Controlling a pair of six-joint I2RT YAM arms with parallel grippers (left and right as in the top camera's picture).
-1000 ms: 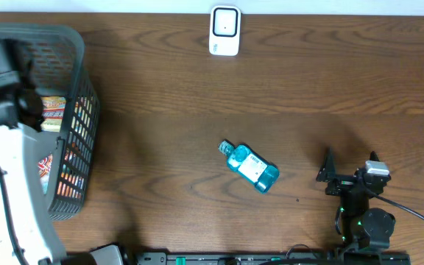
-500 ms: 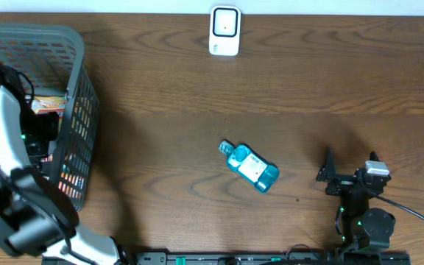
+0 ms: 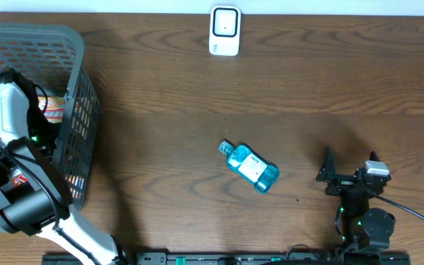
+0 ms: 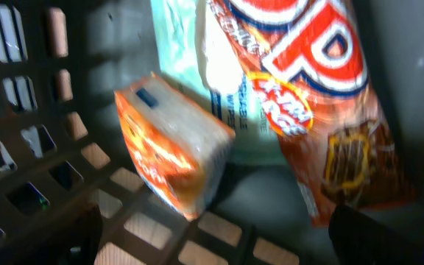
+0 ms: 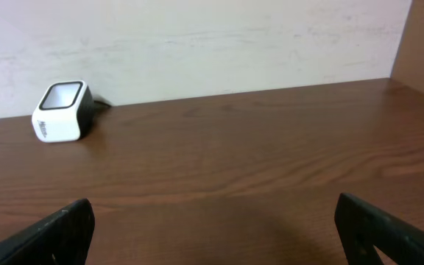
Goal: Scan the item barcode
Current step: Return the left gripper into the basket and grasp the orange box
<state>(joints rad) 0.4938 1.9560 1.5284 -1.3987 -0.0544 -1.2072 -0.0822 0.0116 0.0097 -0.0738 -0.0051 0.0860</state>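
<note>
Inside the grey basket (image 3: pixel 76 88), my left gripper (image 4: pixel 216 243) is open, its dark fingers (image 4: pixel 79 237) at the bottom corners of the left wrist view. Just ahead of it lie an orange pack (image 4: pixel 171 154), a red-orange snack bag (image 4: pixel 322 96) and a pale green wipes pack (image 4: pixel 230 110). Nothing sits between the jaws. A blue bottle (image 3: pixel 250 166) lies on its side mid-table. The white scanner (image 3: pixel 224 31) stands at the far edge, also the scanner (image 5: pixel 61 112) in the right wrist view. My right gripper (image 3: pixel 350 163) rests open and empty at the near right.
The basket's mesh wall (image 4: pixel 20 147) and slotted floor (image 4: pixel 197 235) close in around the left gripper. A pale wall (image 5: pixel 212 44) runs behind the table. Brown tabletop (image 3: pixel 197 110) lies between basket, bottle and scanner.
My left arm has swung down and deeper into the basket, toward the packs. The right arm, the bottle and the scanner have not moved.
</note>
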